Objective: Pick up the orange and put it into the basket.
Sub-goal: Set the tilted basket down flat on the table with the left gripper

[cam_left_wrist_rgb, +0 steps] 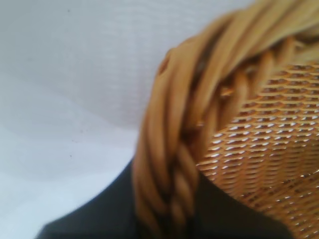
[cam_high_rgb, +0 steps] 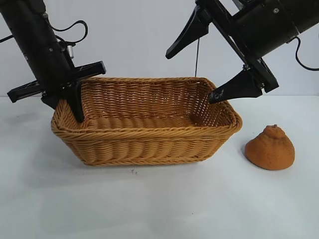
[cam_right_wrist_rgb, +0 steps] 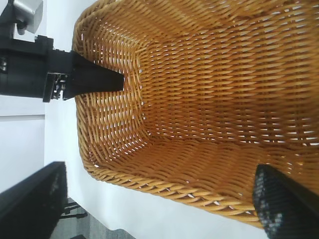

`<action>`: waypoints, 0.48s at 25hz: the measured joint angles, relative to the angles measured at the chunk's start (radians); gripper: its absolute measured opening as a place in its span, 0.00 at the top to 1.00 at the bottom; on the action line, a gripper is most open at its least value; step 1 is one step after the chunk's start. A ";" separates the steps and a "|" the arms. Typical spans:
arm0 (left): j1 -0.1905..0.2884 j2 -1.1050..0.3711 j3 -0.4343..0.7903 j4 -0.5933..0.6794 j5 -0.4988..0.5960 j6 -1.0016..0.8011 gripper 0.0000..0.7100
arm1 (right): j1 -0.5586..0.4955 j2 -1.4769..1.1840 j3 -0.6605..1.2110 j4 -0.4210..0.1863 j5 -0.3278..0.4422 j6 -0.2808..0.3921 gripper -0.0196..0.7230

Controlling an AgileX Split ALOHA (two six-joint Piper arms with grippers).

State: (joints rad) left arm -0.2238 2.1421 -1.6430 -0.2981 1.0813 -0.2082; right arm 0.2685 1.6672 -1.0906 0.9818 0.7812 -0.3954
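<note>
The orange [cam_high_rgb: 269,148], dull brownish with a knobbed top, lies on the white table to the right of the basket [cam_high_rgb: 144,144], apart from it. My left gripper [cam_high_rgb: 74,112] is shut on the basket's braided rim [cam_left_wrist_rgb: 169,149] at its left end, with one finger [cam_right_wrist_rgb: 99,79] inside the wall. My right gripper [cam_high_rgb: 190,75] hangs open above the basket's right end, nothing between its fingers [cam_right_wrist_rgb: 284,204]. It is up and to the left of the orange. Neither wrist view shows the orange.
The white table [cam_high_rgb: 159,204] stretches in front of the basket and around the fruit. A white wall stands behind. The inside of the basket [cam_right_wrist_rgb: 209,99] holds nothing.
</note>
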 joint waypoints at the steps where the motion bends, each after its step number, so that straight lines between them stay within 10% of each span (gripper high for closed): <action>1: 0.000 0.005 0.000 0.018 0.004 0.007 0.88 | 0.000 0.000 0.000 0.000 0.000 0.000 0.04; 12: 0.002 0.092 -0.002 -0.027 -0.028 0.081 0.88 | 0.000 0.000 0.000 0.000 0.000 0.000 0.04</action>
State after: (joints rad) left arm -0.2220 2.2343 -1.6451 -0.3247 1.0537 -0.1276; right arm 0.2685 1.6672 -1.0906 0.9818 0.7812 -0.3954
